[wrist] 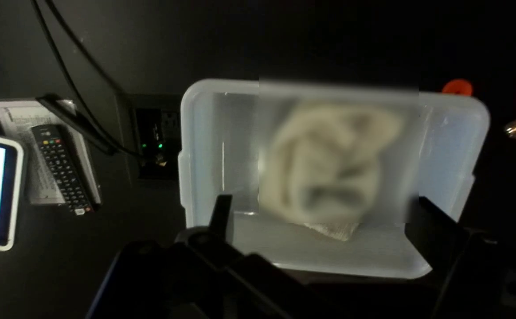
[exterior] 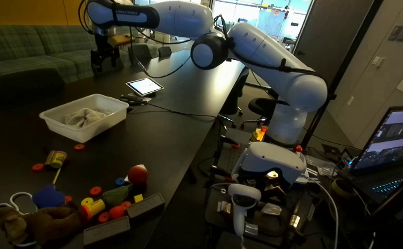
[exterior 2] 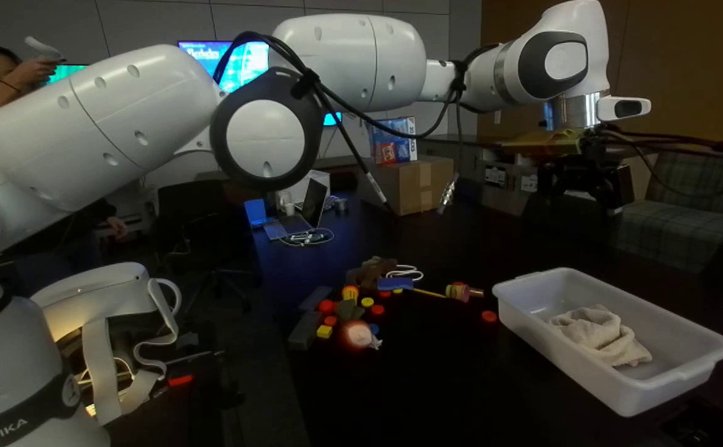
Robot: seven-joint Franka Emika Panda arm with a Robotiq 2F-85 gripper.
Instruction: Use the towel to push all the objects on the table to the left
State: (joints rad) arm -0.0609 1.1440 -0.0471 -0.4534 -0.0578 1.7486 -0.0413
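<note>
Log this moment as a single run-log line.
hand: open, empty, aloft | towel: crumpled in bin | objects: strewn on table, outside bin | push: not begun

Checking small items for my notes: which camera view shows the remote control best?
The wrist view: it looks down on the remote control, showing its full length and button rows. Neither exterior view lets me identify it; beside the tablet, an exterior view gives only indistinct dark shapes.
</note>
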